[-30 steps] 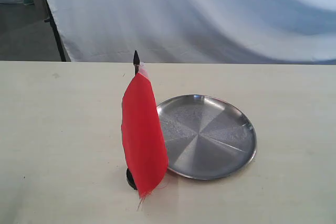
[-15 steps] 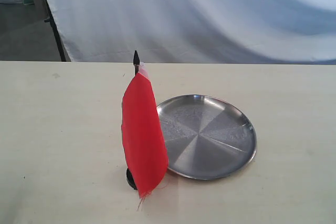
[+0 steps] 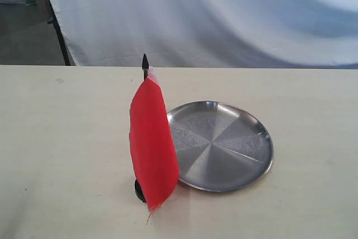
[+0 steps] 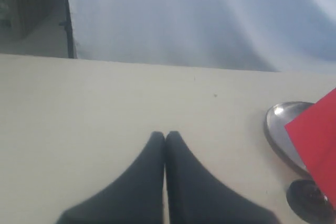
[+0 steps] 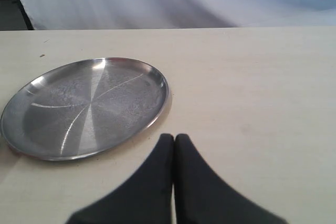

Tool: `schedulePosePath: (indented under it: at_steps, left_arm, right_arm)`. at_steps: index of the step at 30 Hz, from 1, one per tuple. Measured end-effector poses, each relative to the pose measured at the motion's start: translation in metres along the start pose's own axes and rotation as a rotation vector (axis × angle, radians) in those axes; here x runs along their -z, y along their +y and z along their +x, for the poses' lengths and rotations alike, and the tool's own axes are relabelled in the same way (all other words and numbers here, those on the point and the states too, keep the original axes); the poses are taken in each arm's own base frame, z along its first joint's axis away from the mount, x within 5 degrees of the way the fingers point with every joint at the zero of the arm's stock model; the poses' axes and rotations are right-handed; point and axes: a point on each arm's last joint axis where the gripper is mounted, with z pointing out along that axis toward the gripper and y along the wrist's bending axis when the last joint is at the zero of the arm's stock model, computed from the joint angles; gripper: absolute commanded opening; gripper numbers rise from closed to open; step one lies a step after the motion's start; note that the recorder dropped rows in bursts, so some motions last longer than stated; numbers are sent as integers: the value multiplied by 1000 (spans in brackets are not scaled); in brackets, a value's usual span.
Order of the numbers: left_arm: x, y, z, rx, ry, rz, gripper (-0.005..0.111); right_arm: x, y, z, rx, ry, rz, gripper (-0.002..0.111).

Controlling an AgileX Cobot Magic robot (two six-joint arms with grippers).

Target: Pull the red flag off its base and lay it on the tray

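Note:
The red flag (image 3: 152, 146) stands upright on its thin black stick, its pointed tip at the top, planted in the small black base (image 3: 139, 190). The steel tray (image 3: 224, 145) lies just right of it, nothing on it. Neither arm shows in the exterior view. In the left wrist view my left gripper (image 4: 165, 136) is shut and empty over bare table, with a corner of the red flag (image 4: 317, 135), the base (image 4: 310, 202) and the tray's rim (image 4: 274, 129) off to one side. My right gripper (image 5: 174, 138) is shut and empty beside the tray (image 5: 86, 106).
The pale wooden table (image 3: 67, 138) ends at a far edge, behind which hangs a white cloth backdrop (image 3: 212, 15). A dark metal leg (image 3: 59, 32) stands at the back left.

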Motion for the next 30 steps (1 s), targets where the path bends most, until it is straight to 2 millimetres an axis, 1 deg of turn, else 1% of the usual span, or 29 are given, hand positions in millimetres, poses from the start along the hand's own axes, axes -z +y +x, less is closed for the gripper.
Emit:
schedulePosePath:
  at_steps: [11,15,20,30]
  left_arm:
    - [4,-1,-26,158,-287,30,0]
    - [6,-1,-32,245,-351,52,0]
    - [7,-1,-36,301,-399,71,0]
    - [8,-1,-37,388,-407,91,0]
  right_arm:
    - [0,0,0,0,0,0,0]
    - [0,0,0,0,0,0,0]
    - [0,0,0,0,0,0,0]
    - [0,0,0,0,0,0,0]
